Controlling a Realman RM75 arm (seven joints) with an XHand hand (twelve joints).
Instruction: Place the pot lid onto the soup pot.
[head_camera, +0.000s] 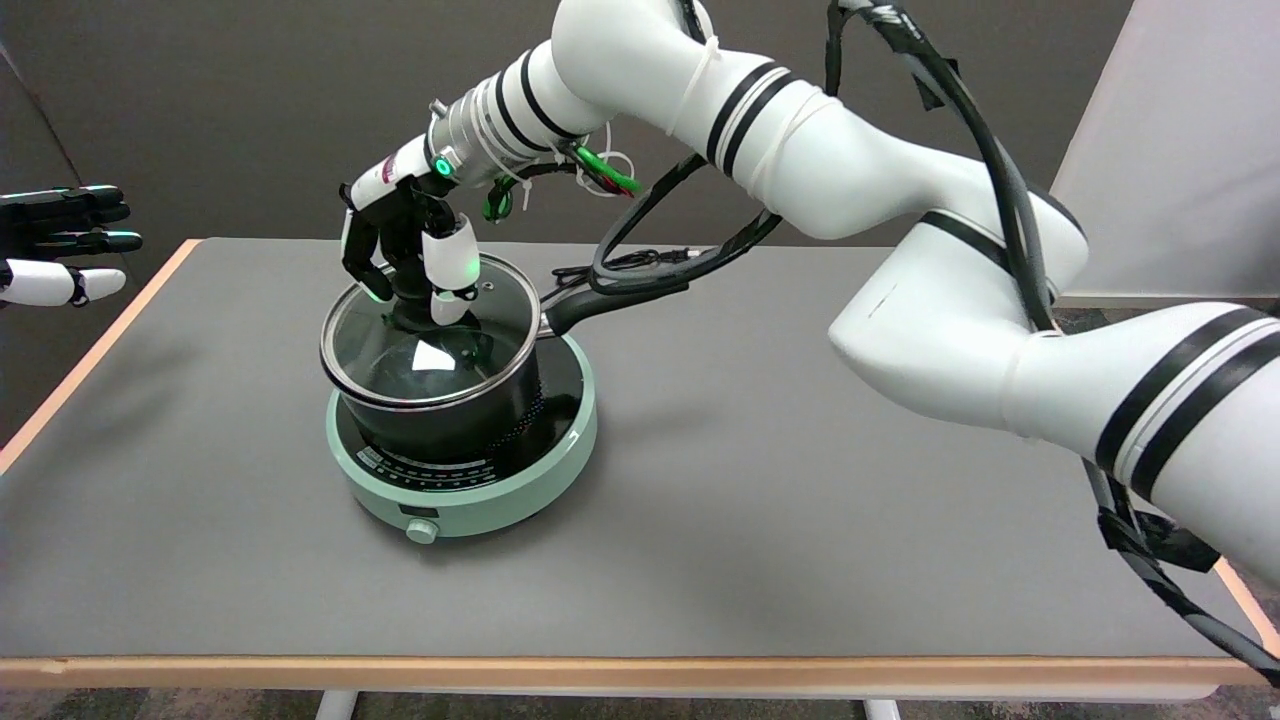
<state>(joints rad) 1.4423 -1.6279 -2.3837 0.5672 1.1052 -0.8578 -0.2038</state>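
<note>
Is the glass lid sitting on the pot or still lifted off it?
On. The glass lid's metal rim lies level around the top of the soup pot. The right hand holds its knob.

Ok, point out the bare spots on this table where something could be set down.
The table shows bare grey surface along the near edge in front of the green cooker, and a wide patch to the cooker's right, under the right arm. A narrower strip lies to its left. It is crowded at the soup pot, where the right hand grips the pot lid, and behind it around the cables.
</note>
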